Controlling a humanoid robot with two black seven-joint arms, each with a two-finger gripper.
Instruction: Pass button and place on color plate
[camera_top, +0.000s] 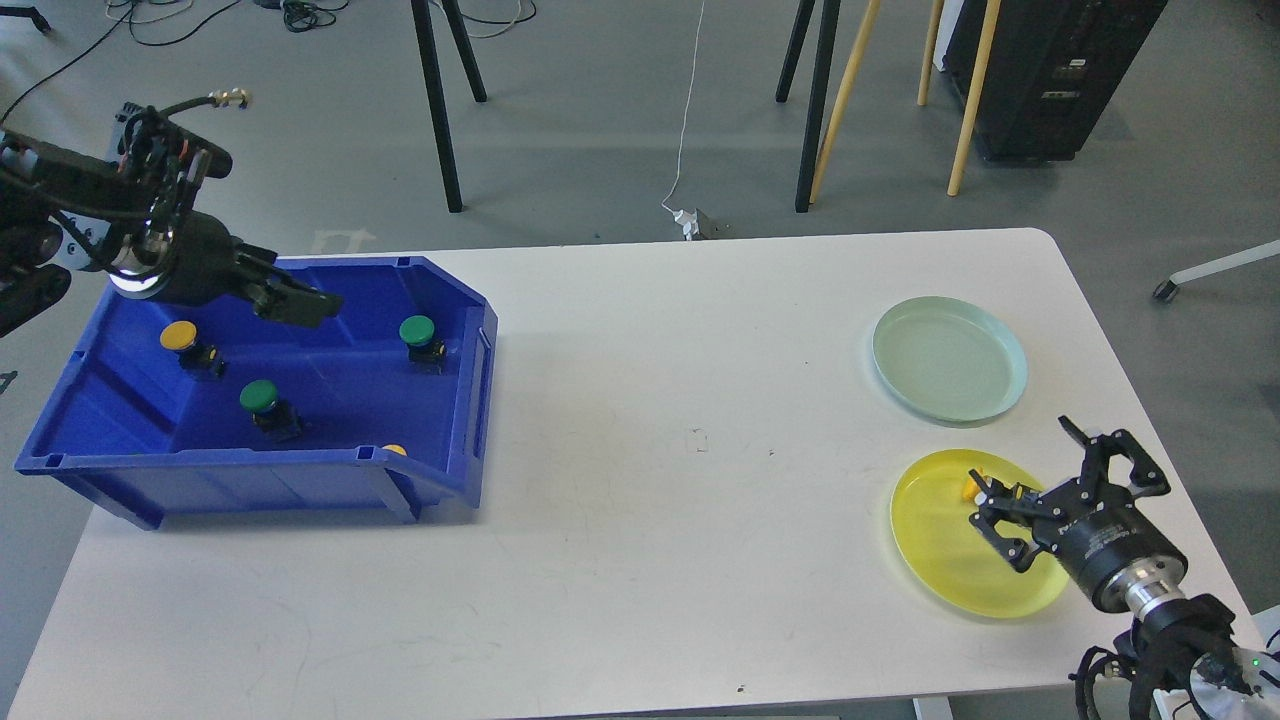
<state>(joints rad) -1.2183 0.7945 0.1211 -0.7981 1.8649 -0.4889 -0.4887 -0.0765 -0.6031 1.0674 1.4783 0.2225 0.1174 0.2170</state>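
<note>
A blue bin (120, 440) at the left holds a yellow button (178, 336), two green buttons (417, 330) (259, 396), and another yellow button (394, 450) half hidden behind the front wall. My left gripper (315, 305) hovers over the bin's back part; its dark fingers overlap, so I cannot tell their state. My right gripper (1022, 462) is open over the yellow plate (940, 540). A small yellow button (971, 489) lies on that plate, right beside one fingertip. A pale green plate (950, 358) lies empty behind it.
The white table (680, 500) ends close to the right of both plates. Beyond its far edge, black and wooden stand legs, cables and a black cabinet (1050, 70) stand on the floor.
</note>
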